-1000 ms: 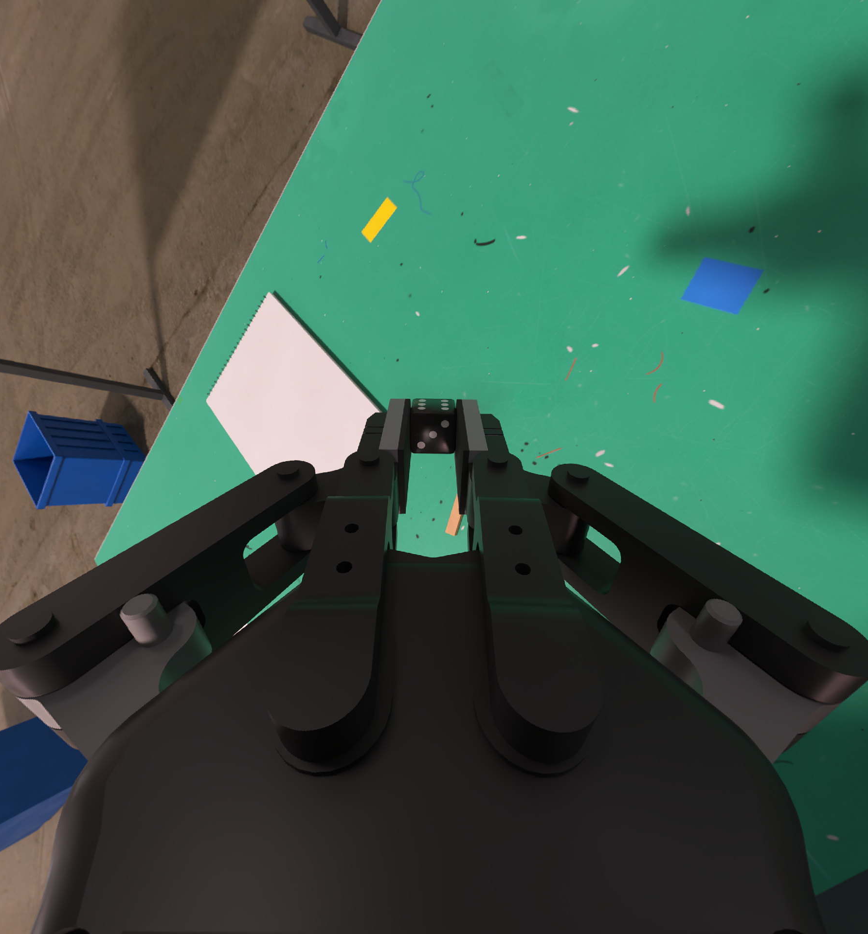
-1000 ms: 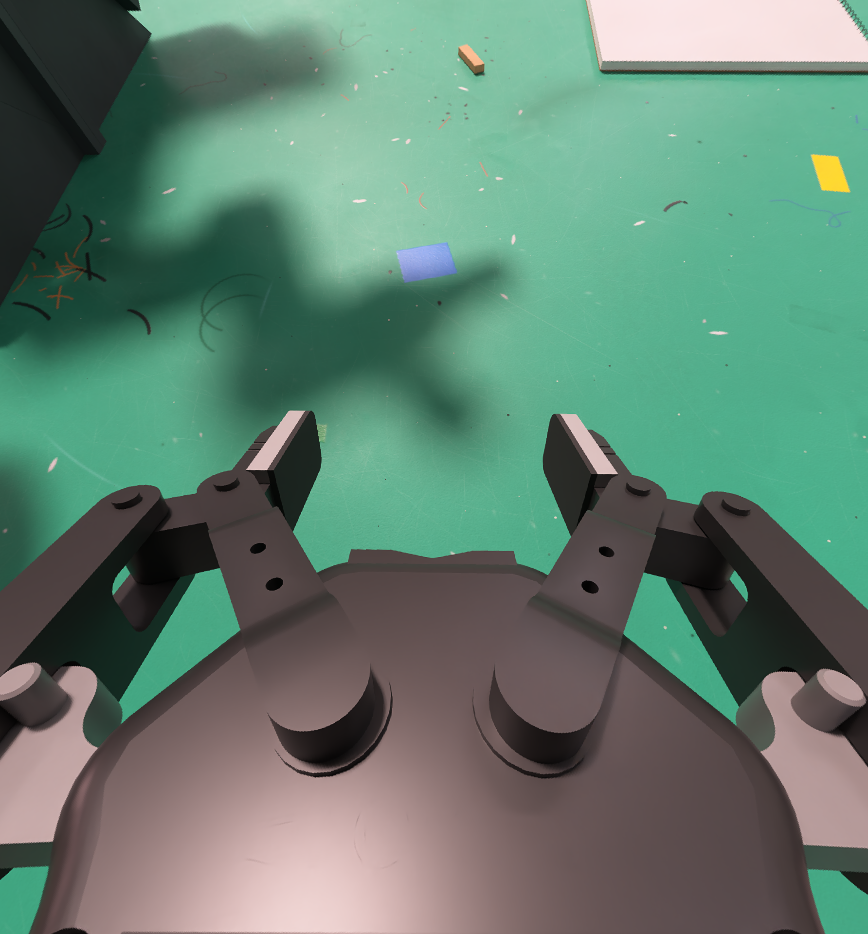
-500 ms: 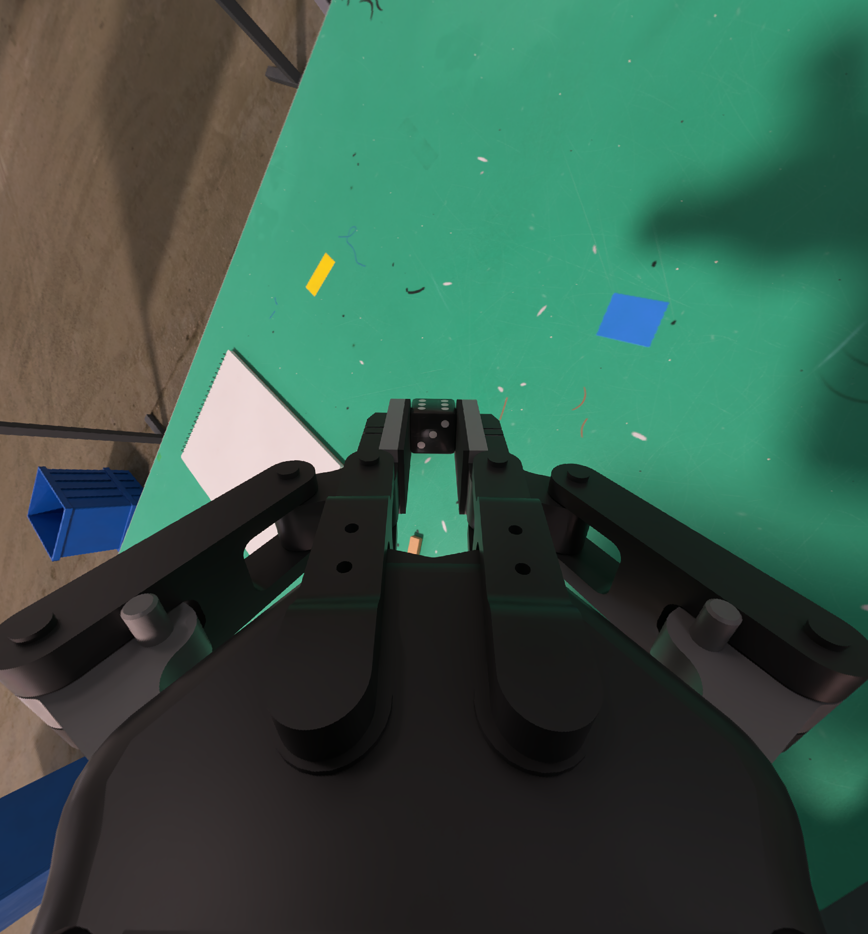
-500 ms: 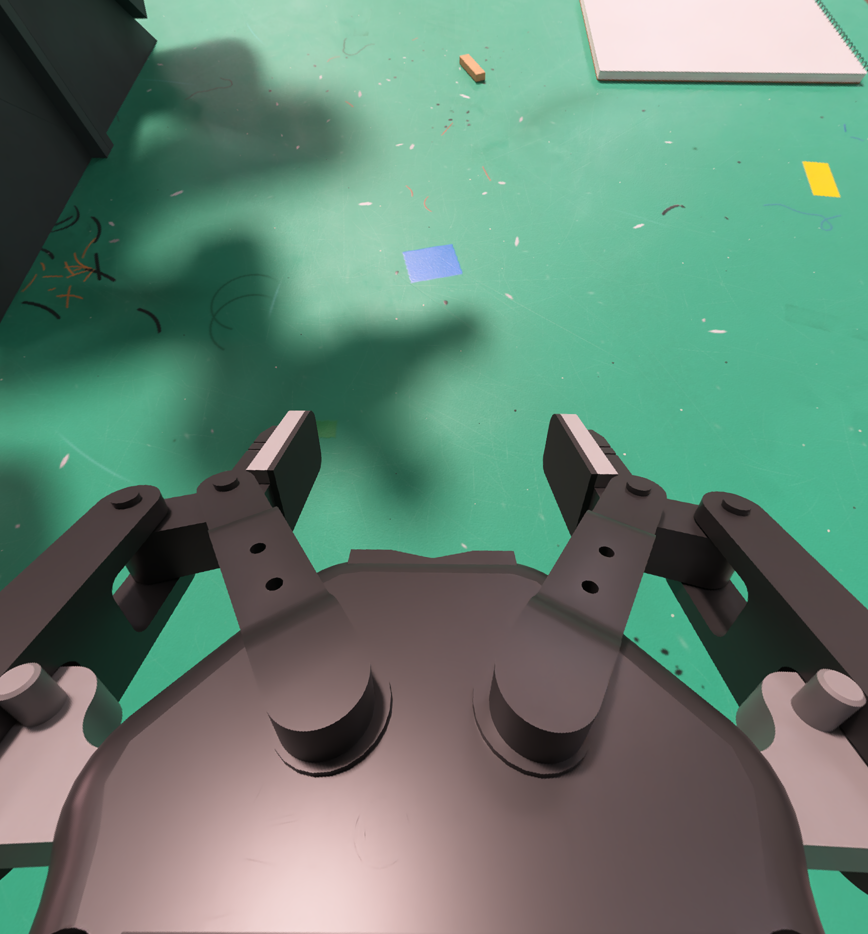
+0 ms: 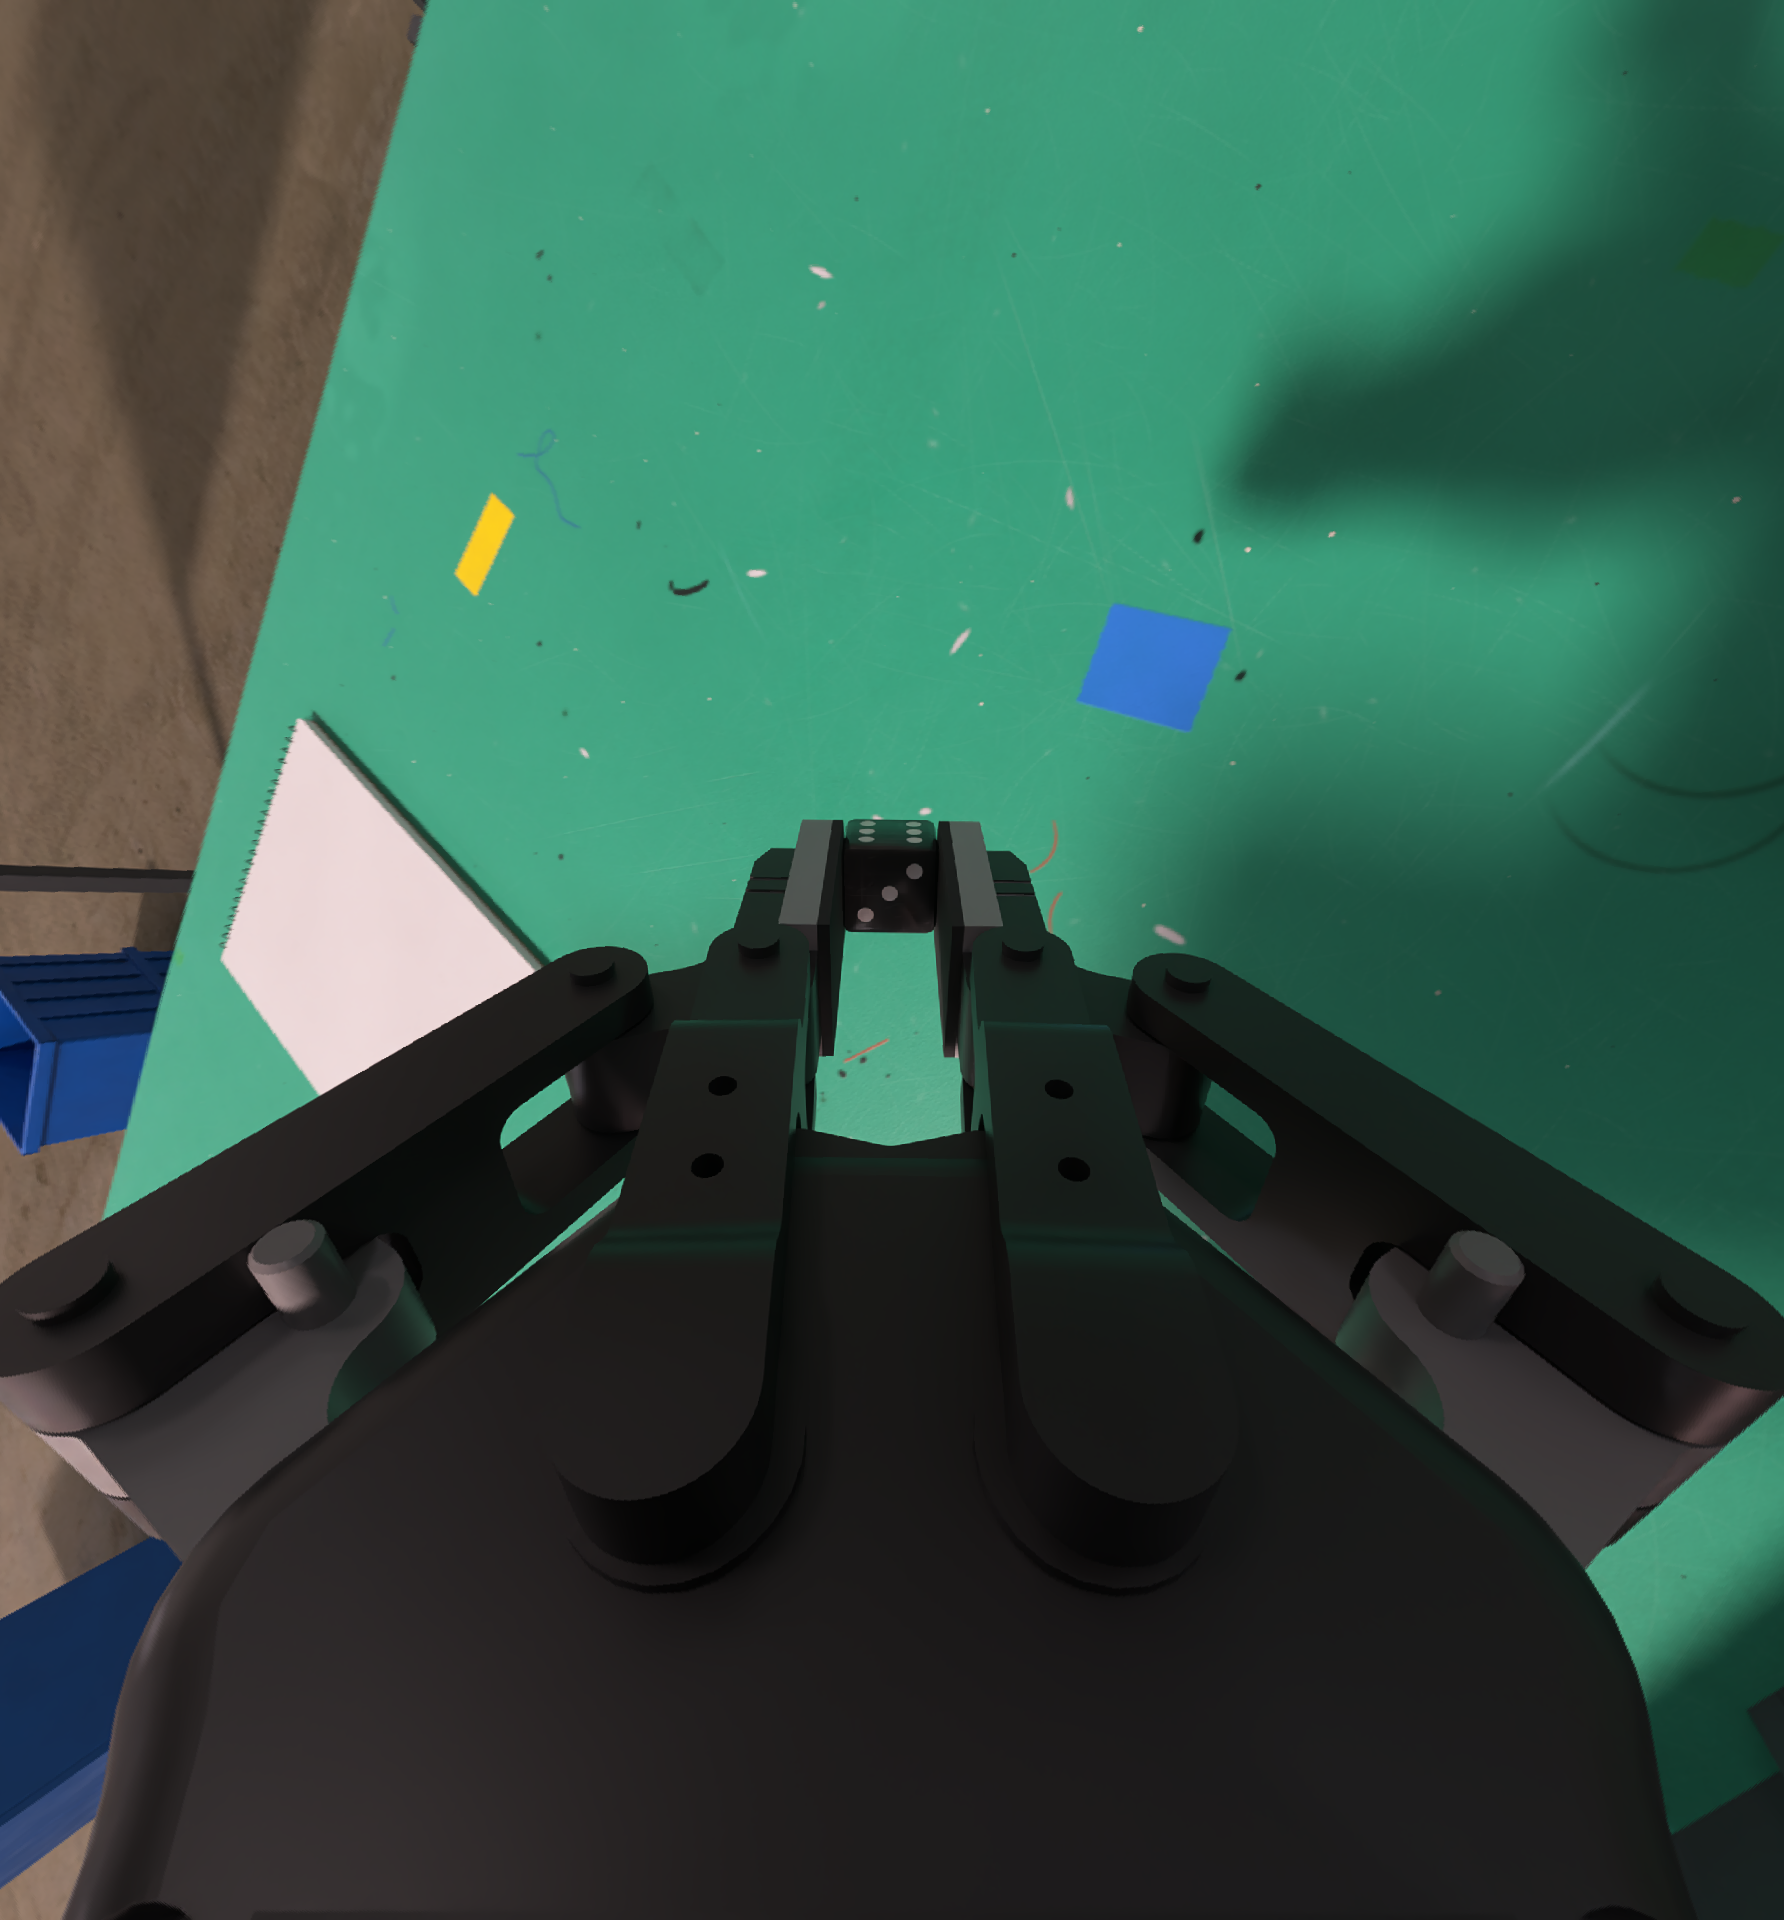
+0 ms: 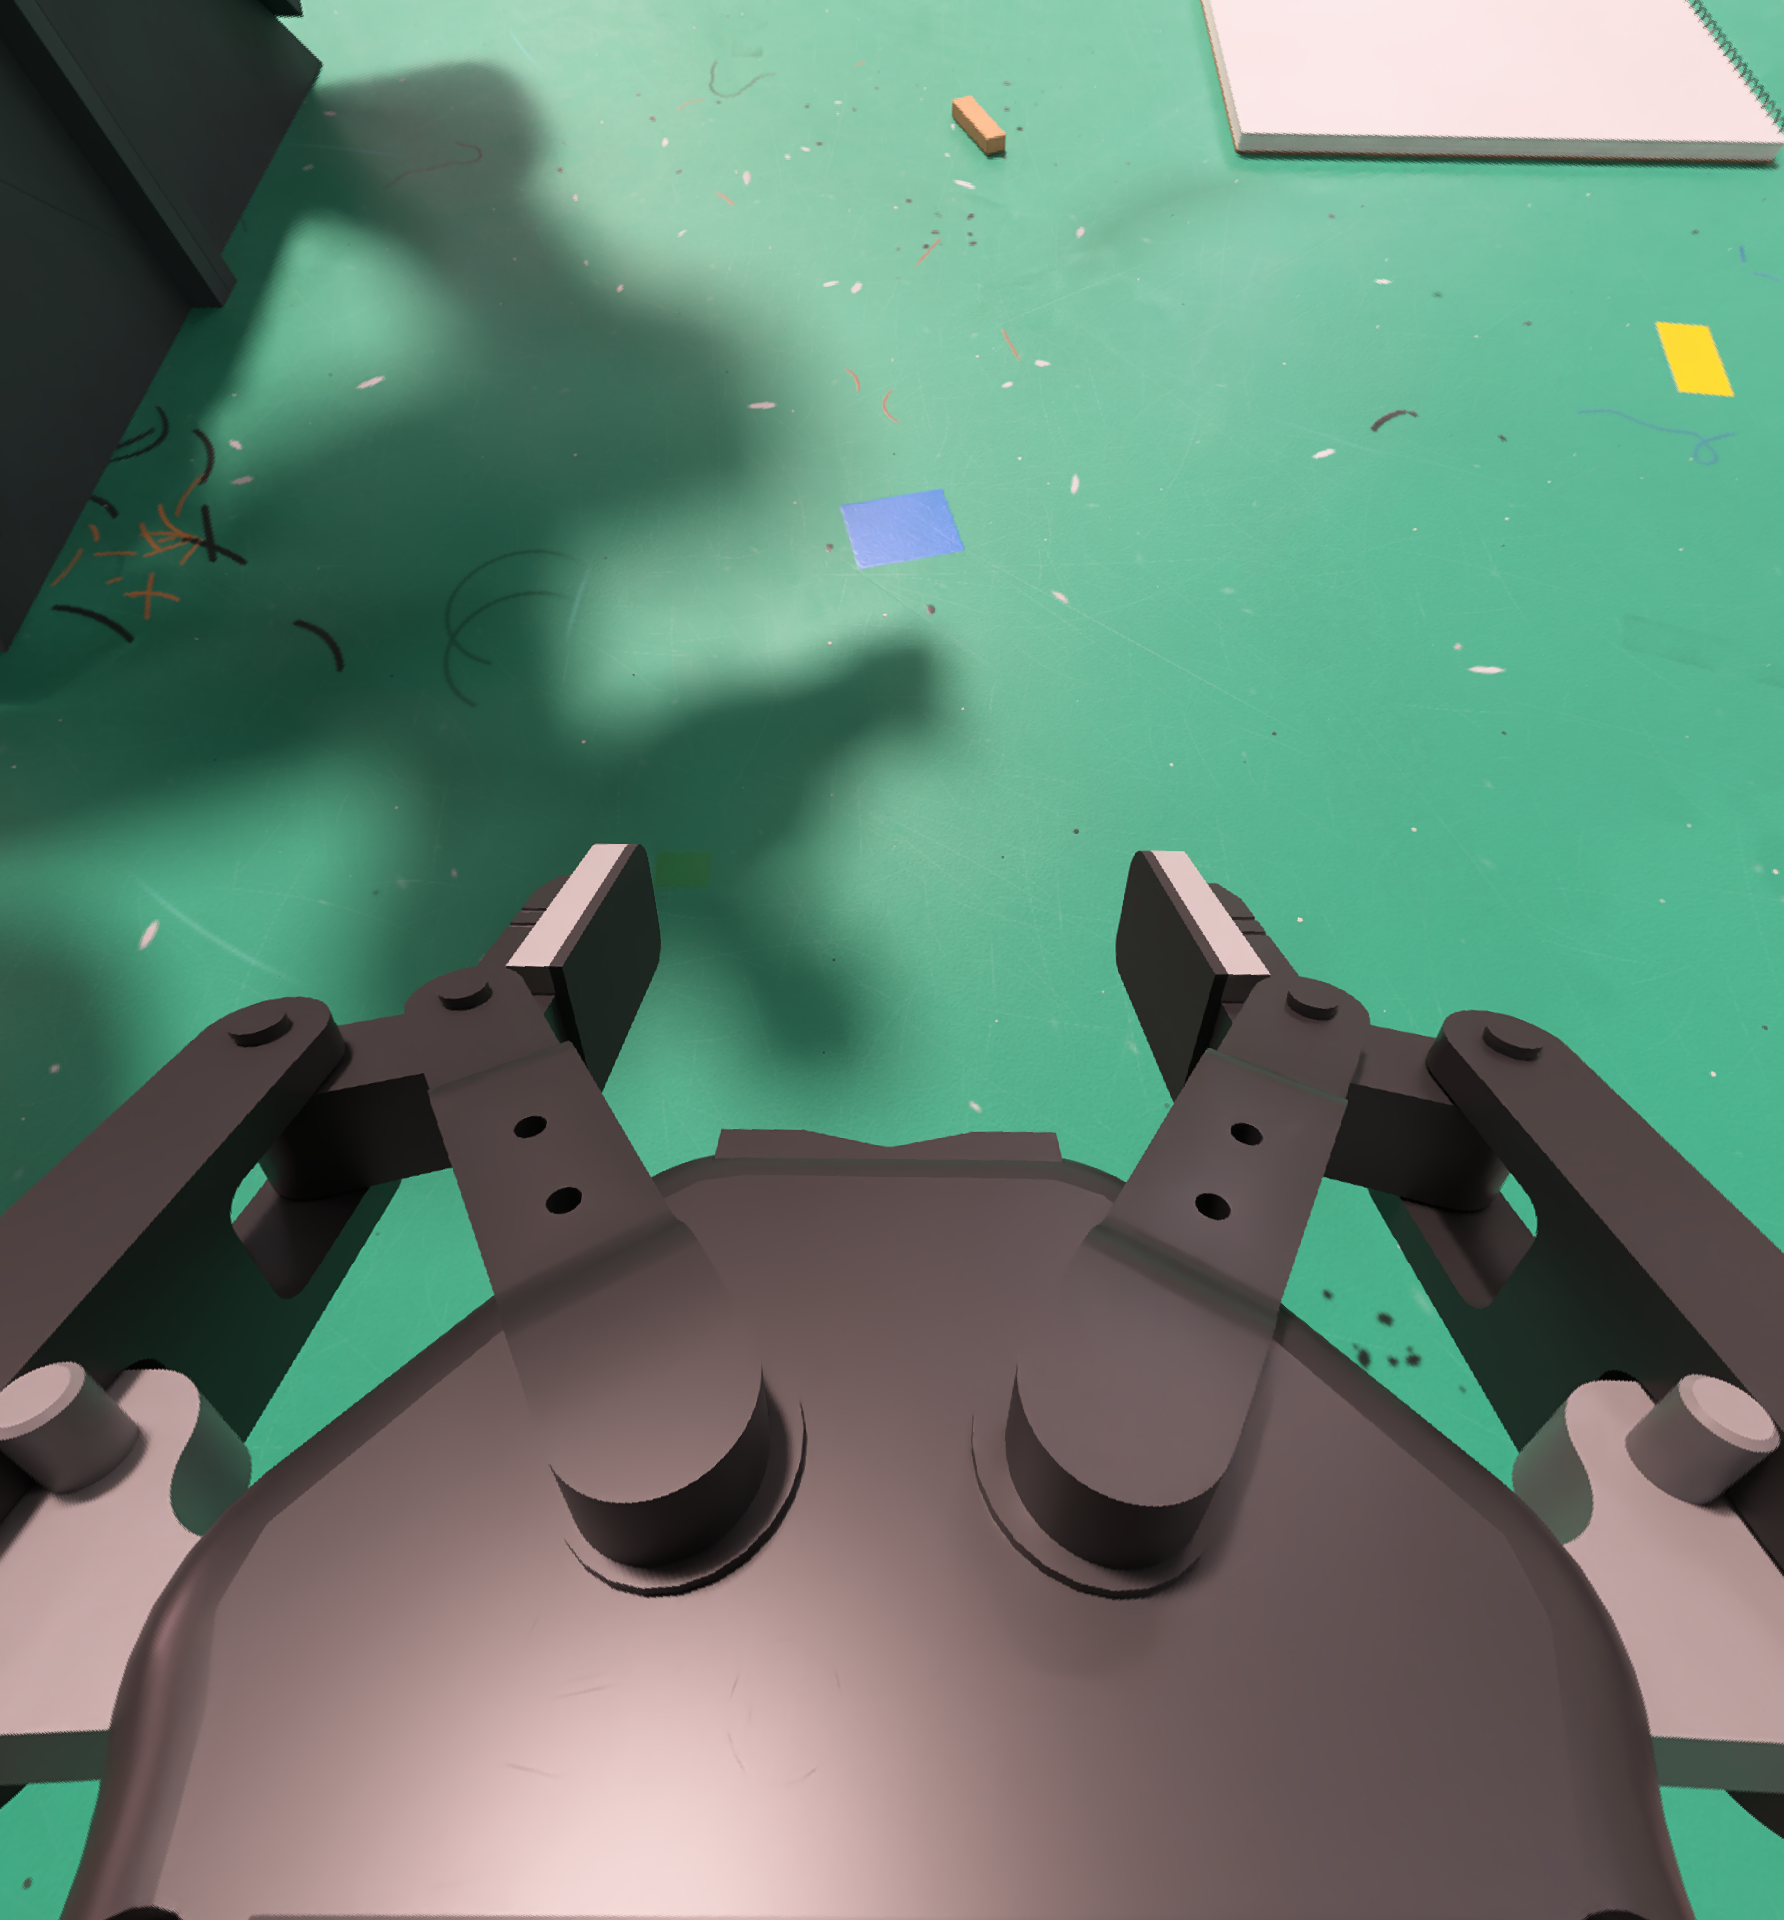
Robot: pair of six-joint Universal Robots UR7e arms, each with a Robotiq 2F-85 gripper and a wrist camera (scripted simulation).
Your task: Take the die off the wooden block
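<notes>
On green table (image 5: 867,312), notepad (image 5: 348,914), brown floor (image 5: 88,416) beyond

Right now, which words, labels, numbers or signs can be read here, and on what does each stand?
No readable text anywhere.
The die, held in the left end effector, bears only white pips.
The notebook page is blank; the blue patch and yellow patch are plain.
</notes>
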